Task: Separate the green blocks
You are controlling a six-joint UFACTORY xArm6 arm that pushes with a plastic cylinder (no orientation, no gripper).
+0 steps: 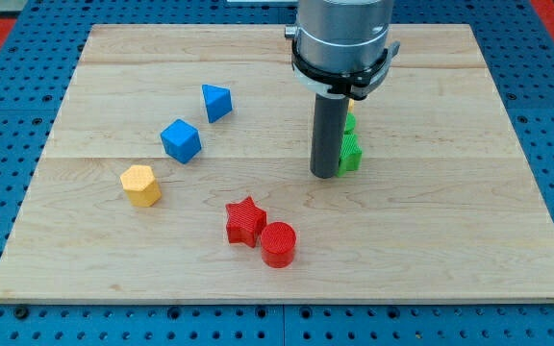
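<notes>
Tip [325, 175] touching the view's left side of the lower green block [352, 154]; no jaws, a bare rod; upper green block [350, 122] just above it, half hidden; risk: 1 push drags both together.

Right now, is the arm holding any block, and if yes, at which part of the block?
Nothing is held: the arm ends in a rod. My tip sits just left of the green blocks, which it partly hides; whether they touch cannot be told.
</notes>
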